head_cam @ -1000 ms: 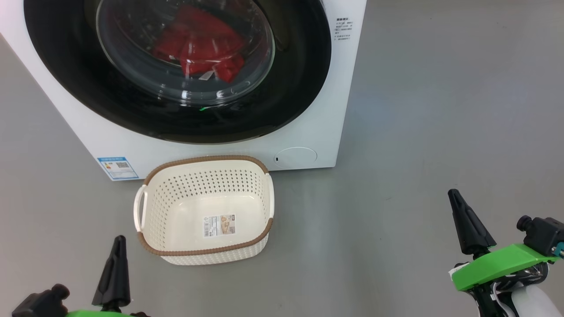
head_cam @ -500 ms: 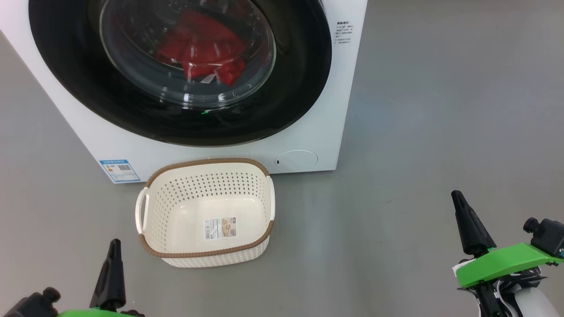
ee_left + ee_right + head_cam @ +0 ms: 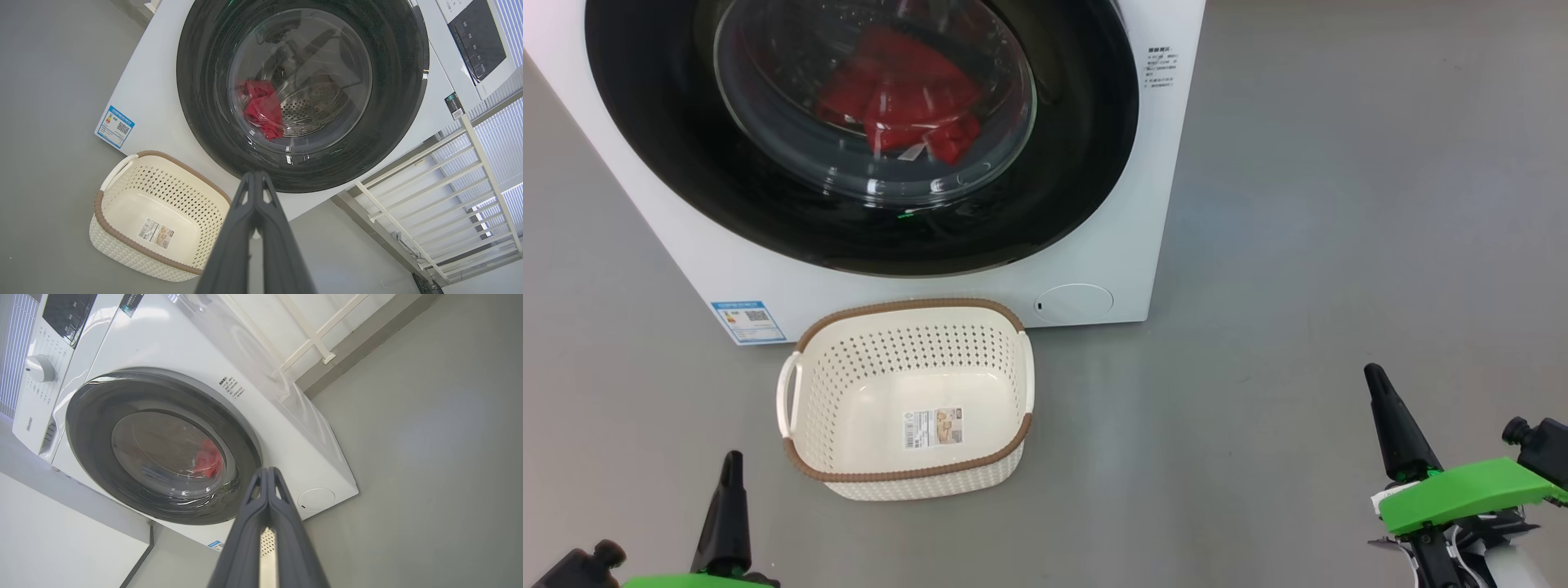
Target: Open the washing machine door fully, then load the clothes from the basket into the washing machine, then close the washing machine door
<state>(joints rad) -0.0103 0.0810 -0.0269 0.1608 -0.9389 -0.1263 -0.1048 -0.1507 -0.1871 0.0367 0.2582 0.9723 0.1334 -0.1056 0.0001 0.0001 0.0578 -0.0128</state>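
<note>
Washing machine door [image 3: 686, 188]: closed flat against the washing machine [image 3: 1094, 245], well ahead of both grippers. Left gripper [image 3: 732, 465]: fingers pressed together, gripping nothing. Just ahead and to its right, basket [image 3: 915, 487] on the floor [image 3: 1298, 245]. Right gripper [image 3: 1376, 384]: fingers together, gripping nothing, well right of the basket. Farthest out, clothes [image 3: 898, 102] behind the door glass.

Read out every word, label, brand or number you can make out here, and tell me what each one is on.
"Hisense": on the control panel of the washing machine, near the dial.
Blue sticker low on its front: too small to read.
Small print beside the door: too small to read.
Paper label inside the basket: too small to read.
Other control panel markings: blurred, unreadable.
</note>
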